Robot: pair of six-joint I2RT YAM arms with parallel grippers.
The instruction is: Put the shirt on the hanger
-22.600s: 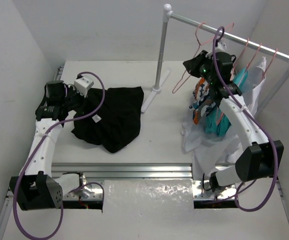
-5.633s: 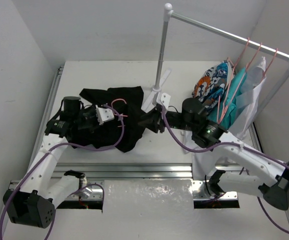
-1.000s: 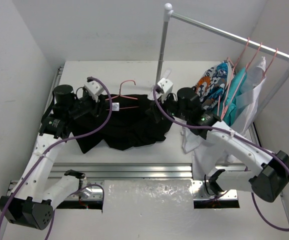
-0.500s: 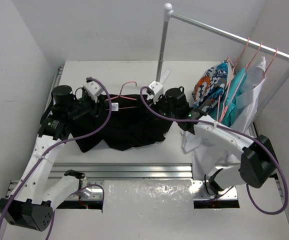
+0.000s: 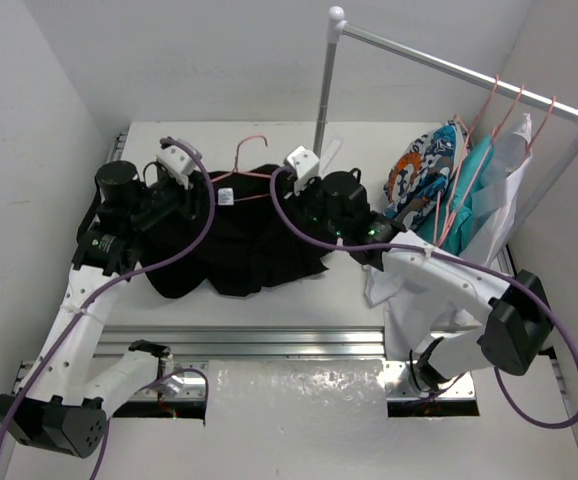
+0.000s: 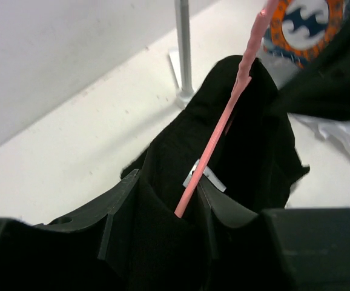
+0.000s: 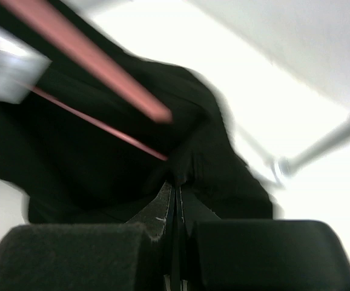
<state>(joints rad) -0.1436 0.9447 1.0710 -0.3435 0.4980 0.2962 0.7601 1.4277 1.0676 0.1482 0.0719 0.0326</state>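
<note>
Shirt (image 5: 254, 245): one, black, one pink hanger (image 6: 211, 145) inside; left gripper (image 6: 172, 200) pinches hanger with fabric, right gripper (image 7: 176, 194) clamped on shirt.

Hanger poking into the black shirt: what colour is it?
The hanger is pink; it shows best in the left wrist view.

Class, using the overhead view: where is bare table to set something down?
Bare: the far table strip between shirt and back wall, left of rack post; the near strip between shirt and front rail. Crowded: under the hanging garments on the right, and mid-table.
</note>
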